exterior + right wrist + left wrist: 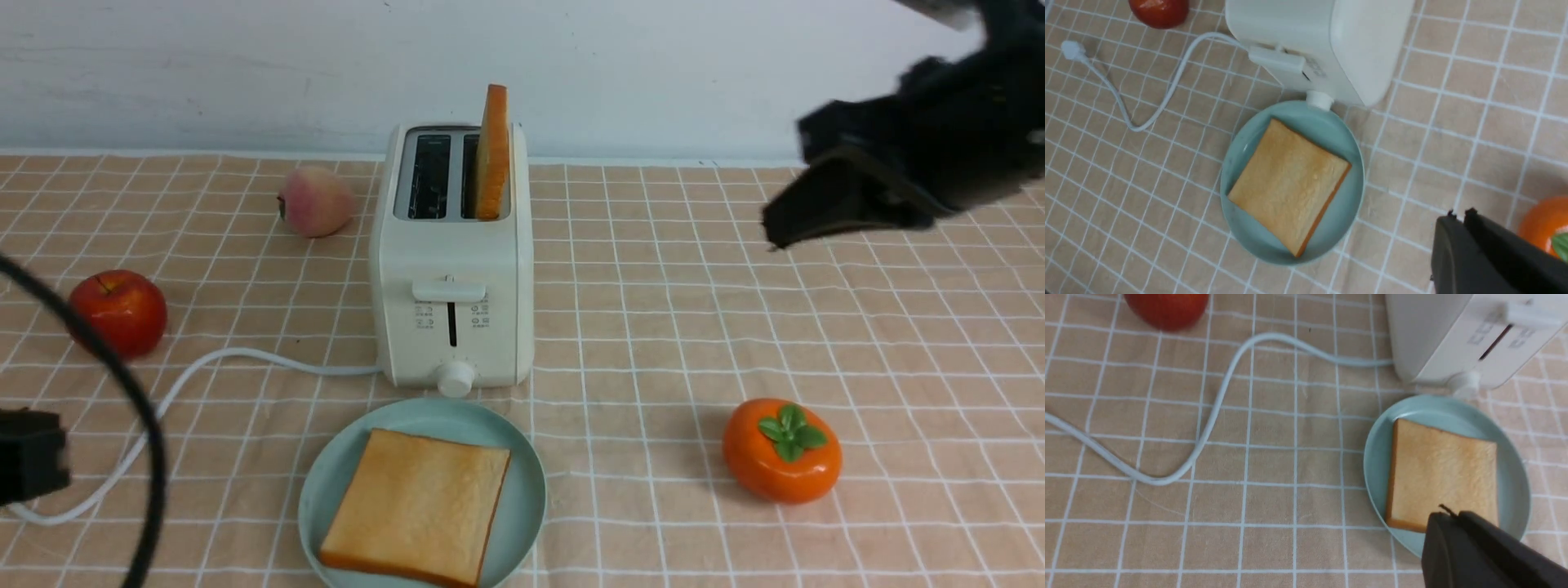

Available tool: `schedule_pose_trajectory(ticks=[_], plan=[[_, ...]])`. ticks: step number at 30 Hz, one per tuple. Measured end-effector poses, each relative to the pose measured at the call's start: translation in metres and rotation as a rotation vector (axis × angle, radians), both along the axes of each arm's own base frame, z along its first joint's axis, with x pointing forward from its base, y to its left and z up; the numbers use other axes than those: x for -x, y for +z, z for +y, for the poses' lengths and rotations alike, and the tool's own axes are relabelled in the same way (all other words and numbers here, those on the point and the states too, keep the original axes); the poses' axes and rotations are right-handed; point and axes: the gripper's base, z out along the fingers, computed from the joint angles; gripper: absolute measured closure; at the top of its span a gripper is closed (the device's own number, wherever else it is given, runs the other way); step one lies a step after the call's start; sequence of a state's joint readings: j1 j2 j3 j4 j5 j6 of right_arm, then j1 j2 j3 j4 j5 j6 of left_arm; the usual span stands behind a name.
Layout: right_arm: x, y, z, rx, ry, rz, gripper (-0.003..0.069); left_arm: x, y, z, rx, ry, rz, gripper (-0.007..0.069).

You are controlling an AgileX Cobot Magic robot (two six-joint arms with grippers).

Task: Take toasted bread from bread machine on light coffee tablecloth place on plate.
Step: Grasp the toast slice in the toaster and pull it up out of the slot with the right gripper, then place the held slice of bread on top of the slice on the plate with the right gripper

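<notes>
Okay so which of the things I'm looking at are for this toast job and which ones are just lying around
For the job:
- toast slice on the plate
- toast slice standing in the toaster
- toaster
- plate
- checked tablecloth

Just lying about:
- red apple
- peach
- orange-red persimmon with green leaves

Even, fairly bright light falls on the tablecloth [653, 367], with a faint shine on the tomato-like fruit [781, 451]; the right arm [914, 139] looks blurred.
</notes>
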State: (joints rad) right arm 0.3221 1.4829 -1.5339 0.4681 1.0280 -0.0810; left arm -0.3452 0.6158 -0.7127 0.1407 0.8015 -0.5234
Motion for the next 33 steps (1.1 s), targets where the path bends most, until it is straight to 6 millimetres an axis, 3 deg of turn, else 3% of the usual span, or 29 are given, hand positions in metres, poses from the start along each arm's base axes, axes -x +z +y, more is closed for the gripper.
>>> schedule_pose_trajectory(ticks=[5,10,11,15,17,19,20,22,23,24,25,27,30,31,32,33], plan=[[-0.054,-0.009,0.048,0.010,-0.001,-0.065,0.0460,0.040,-0.010,0.013,0.056,-0.001,-0.108,0.0638],[-0.106,-0.029,0.085,-0.016,-0.014,-0.143,0.0207,0.060,-0.019,0.017,0.128,-0.016,-0.149,0.0638],[-0.127,-0.044,0.097,-0.035,-0.033,-0.178,0.0106,0.066,-0.020,0.017,0.163,-0.026,-0.161,0.0638],[-0.155,-0.070,0.110,-0.080,-0.090,-0.213,0.0028,0.070,-0.020,0.016,0.193,-0.035,-0.173,0.0638],[-0.164,-0.085,0.113,-0.100,-0.121,-0.200,0.0045,0.070,-0.020,0.016,0.194,-0.036,-0.173,0.0638],[-0.170,-0.095,0.116,-0.136,-0.156,-0.175,0.0140,0.070,-0.019,0.016,0.195,-0.036,-0.173,0.0638],[-0.170,-0.095,0.116,-0.139,-0.159,-0.173,0.0154,0.070,-0.019,0.016,0.195,-0.036,-0.173,0.0638],[-0.169,-0.090,0.118,-0.170,-0.167,-0.176,0.0408,0.069,-0.019,0.016,0.193,-0.035,-0.180,0.0638],[-0.169,-0.089,0.118,-0.172,-0.167,-0.177,0.0432,0.069,-0.019,0.016,0.194,-0.035,-0.182,0.0638],[-0.167,-0.081,0.118,-0.180,-0.162,-0.188,0.0567,0.069,-0.018,0.017,0.191,-0.034,-0.190,0.0638],[-0.166,-0.078,0.117,-0.180,-0.159,-0.192,0.0585,0.069,-0.018,0.017,0.191,-0.034,-0.192,0.0638],[-0.157,-0.050,0.112,-0.178,-0.136,-0.242,0.0610,0.069,-0.017,0.017,0.186,-0.032,-0.202,0.0638],[-0.128,0.019,0.095,-0.197,-0.094,-0.367,0.0606,0.068,-0.016,0.018,0.180,-0.030,-0.217,0.0638],[-0.126,0.024,0.093,-0.198,-0.091,-0.375,0.0606,0.068,-0.016,0.018,0.180,-0.030,-0.218,0.0638],[-0.102,0.062,0.078,-0.204,-0.074,-0.443,0.0606,0.068,-0.016,0.018,0.174,-0.028,-0.227,0.0638],[-0.085,0.086,0.067,-0.205,-0.064,-0.487,0.0606,0.067,-0.015,0.018,0.170,-0.027,-0.233,0.0638]])
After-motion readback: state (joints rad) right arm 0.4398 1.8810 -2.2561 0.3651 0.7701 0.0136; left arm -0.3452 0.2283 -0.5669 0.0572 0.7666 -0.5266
